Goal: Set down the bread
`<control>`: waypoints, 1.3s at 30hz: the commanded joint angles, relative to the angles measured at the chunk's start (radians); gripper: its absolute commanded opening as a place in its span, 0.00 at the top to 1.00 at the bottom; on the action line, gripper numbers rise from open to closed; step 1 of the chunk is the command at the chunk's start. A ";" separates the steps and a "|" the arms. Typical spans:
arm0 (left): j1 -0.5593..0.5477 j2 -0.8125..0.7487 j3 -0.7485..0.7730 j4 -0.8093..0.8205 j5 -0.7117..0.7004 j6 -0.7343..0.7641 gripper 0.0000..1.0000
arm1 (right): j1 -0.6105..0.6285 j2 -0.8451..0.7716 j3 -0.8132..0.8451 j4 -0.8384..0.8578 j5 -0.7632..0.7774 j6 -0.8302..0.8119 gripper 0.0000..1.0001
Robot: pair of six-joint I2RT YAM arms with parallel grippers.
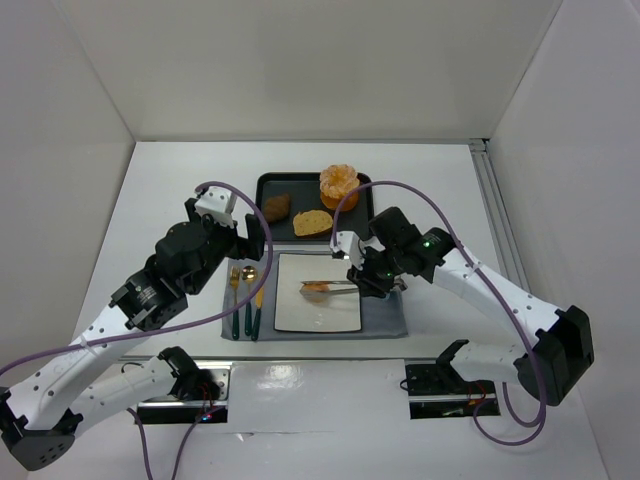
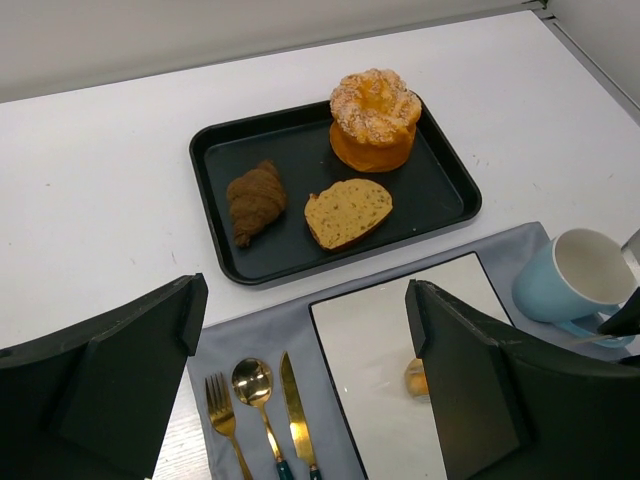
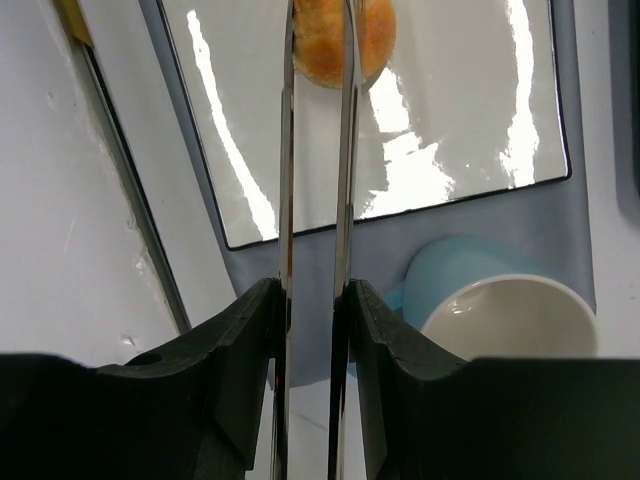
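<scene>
The bread (image 3: 335, 40), a small round golden bun, sits between the tips of a pair of metal tongs (image 3: 287, 200). My right gripper (image 3: 315, 300) is shut on the tongs' two arms. From above, the bread (image 1: 314, 289) is over the left-middle of the white plate (image 1: 340, 315), with the right gripper (image 1: 365, 280) at the plate's right edge. Whether the bun touches the plate I cannot tell. My left gripper (image 2: 300, 380) hangs open high above the table, holding nothing. Its right finger half hides the bread (image 2: 416, 378).
A black tray (image 2: 440, 190) behind the plate holds a brown croissant (image 2: 256, 200), a bread slice (image 2: 348, 212) and a large ridged orange pastry (image 2: 374, 118). A light blue cup (image 2: 590, 270) stands right of the plate. A gold fork, spoon (image 2: 252, 382) and knife lie on the grey mat (image 1: 385, 320).
</scene>
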 commanded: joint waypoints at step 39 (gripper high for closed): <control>0.005 -0.004 -0.008 0.046 -0.015 0.017 0.00 | -0.090 -0.143 0.067 0.011 -0.077 -0.011 0.43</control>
